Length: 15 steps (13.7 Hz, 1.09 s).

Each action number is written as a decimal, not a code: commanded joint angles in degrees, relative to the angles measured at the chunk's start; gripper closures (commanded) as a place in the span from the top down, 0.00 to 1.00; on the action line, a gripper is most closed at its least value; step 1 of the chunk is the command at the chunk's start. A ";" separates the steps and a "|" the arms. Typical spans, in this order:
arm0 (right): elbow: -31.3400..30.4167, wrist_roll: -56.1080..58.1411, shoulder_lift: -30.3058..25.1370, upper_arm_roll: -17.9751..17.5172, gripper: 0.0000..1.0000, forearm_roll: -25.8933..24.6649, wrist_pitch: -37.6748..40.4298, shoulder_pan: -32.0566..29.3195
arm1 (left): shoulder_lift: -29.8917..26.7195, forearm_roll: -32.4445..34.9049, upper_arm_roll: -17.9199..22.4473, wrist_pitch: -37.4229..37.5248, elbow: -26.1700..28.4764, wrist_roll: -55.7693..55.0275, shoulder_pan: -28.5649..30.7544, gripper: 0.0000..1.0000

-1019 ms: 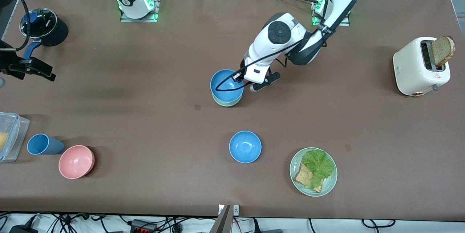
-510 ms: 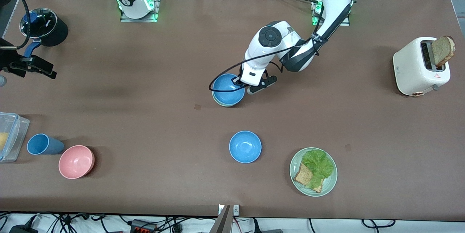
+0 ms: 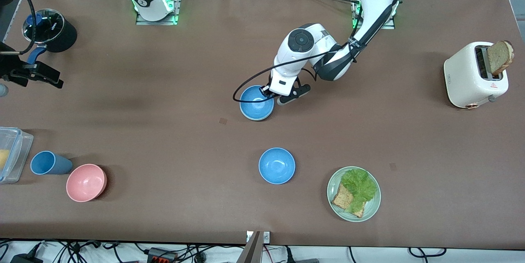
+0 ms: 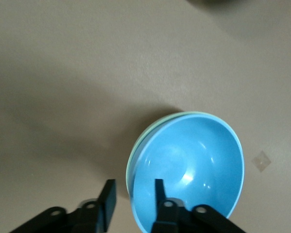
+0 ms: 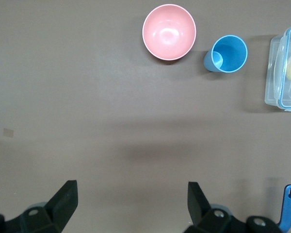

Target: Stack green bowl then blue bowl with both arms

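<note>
A blue bowl (image 3: 256,103) sits nested inside the green bowl near the table's middle. Only the green bowl's pale rim (image 4: 134,158) shows round the blue bowl (image 4: 191,165). My left gripper (image 3: 274,99) is low at the stack's edge. In the left wrist view it (image 4: 133,191) is open and straddles the rims, one finger inside the blue bowl and one outside with a gap. A second blue bowl (image 3: 277,165) stands alone, nearer the front camera. My right gripper (image 3: 51,81) waits open and empty (image 5: 132,194) over the right arm's end of the table.
A pink bowl (image 3: 86,182), a blue cup (image 3: 48,163) and a clear lidded box (image 3: 10,154) lie at the right arm's end. A black pot (image 3: 49,30) is near the right gripper. A green plate with toast and lettuce (image 3: 369,209) and a white toaster (image 3: 471,76) are toward the left arm's end.
My left gripper came down with the blue bowl, which now sits lower in the green bowl and hides most of it. The right arm has hardly moved.
</note>
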<state>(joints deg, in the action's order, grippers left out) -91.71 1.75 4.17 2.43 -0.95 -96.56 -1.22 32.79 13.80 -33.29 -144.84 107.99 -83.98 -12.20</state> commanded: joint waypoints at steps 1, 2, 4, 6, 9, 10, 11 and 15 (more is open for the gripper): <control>-1.54 0.54 -1.45 -0.15 1.00 -0.72 -0.30 0.17 | -2.10 2.02 -0.11 5.50 -2.08 -0.66 2.17 0.58; -1.72 0.54 -1.71 -0.15 1.00 -0.72 -0.12 0.17 | -3.16 2.02 -0.46 7.36 -2.87 0.82 3.49 0.59; -1.63 0.71 -1.71 -0.15 1.00 -0.72 -0.65 0.17 | -5.00 1.84 -1.16 8.86 -3.05 4.69 6.03 0.62; -1.55 0.71 -1.71 -0.15 1.00 -0.80 -1.00 0.25 | -5.54 1.76 -4.31 11.40 -3.83 9.60 11.03 0.74; -1.54 0.80 -1.71 -0.23 1.00 -0.80 -1.00 0.25 | -5.45 1.58 -10.12 17.73 -7.87 20.77 19.82 1.00; -1.54 0.80 -1.71 -0.23 1.00 -0.80 -0.91 0.25 | -5.45 1.32 -10.30 19.83 -9.19 22.36 21.15 1.00; -1.54 0.80 -1.71 -0.23 1.00 -0.80 -0.91 0.25 | -5.45 1.32 -10.31 22.55 -10.51 23.94 21.77 1.00; -1.54 0.71 -1.80 -0.23 1.00 -0.37 -0.65 0.17 | -7.46 1.23 -11.62 37.64 -16.57 40.70 28.61 1.00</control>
<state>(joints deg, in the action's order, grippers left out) -91.72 1.91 3.98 2.30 -0.98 -96.85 -1.15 27.13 14.40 -42.80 -114.95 94.37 -50.71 12.04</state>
